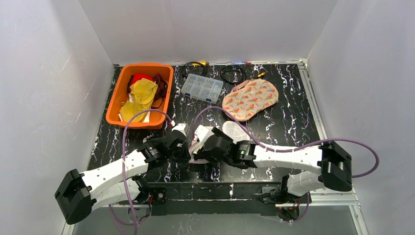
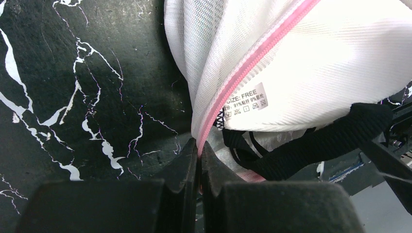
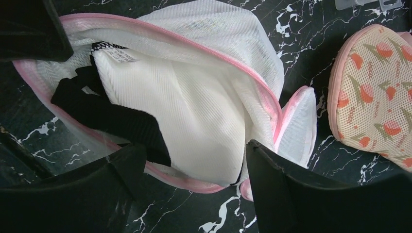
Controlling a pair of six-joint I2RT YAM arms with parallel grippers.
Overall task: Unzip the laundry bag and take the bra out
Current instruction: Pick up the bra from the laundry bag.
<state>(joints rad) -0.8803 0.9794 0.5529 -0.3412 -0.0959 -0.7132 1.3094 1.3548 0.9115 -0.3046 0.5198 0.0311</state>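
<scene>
A white mesh laundry bag with a pink zipper edge lies on the black marble table near the front. It is unzipped and gapes open. Inside shows a white bra cup with a black strap; the strap also shows in the left wrist view. My left gripper is shut on the bag's pink zipper edge. My right gripper is open, its fingers on either side of the bra cup at the bag's mouth. In the top view both grippers meet over the bag.
A floral padded laundry bag lies behind at the right. An orange bin with yellow and red clothes stands at back left. A clear compartment box and black cables lie at the back.
</scene>
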